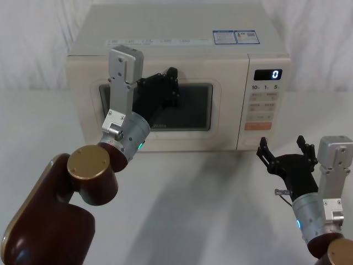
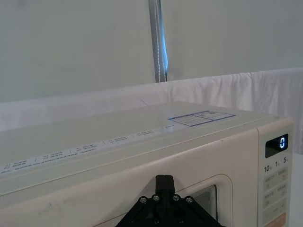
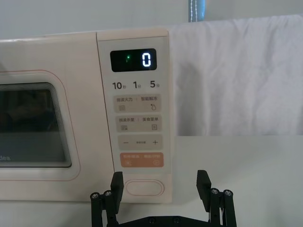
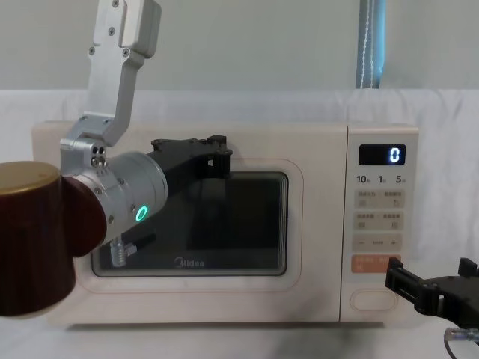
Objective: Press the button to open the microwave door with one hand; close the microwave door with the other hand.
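The cream microwave [image 1: 182,49] stands at the back of the table, its display [image 3: 133,60] reading 0. The microwave door [image 1: 220,113] sits flush with the body, shut. My left gripper [image 1: 171,77] is shut, its fingers together at the upper edge of the dark window [image 4: 254,217], at or against the door. My right gripper [image 1: 285,148] hangs open low in front of the control panel, a short way off it. In the right wrist view the button [image 3: 144,187] shows between the spread fingers [image 3: 203,182], below the orange key [image 3: 142,160].
White cloth covers the table [image 1: 209,210] and hangs behind the microwave. A pale curtain with a metal pole [image 2: 157,42] fills the background. Open tabletop lies in front of the oven, between my two arms.
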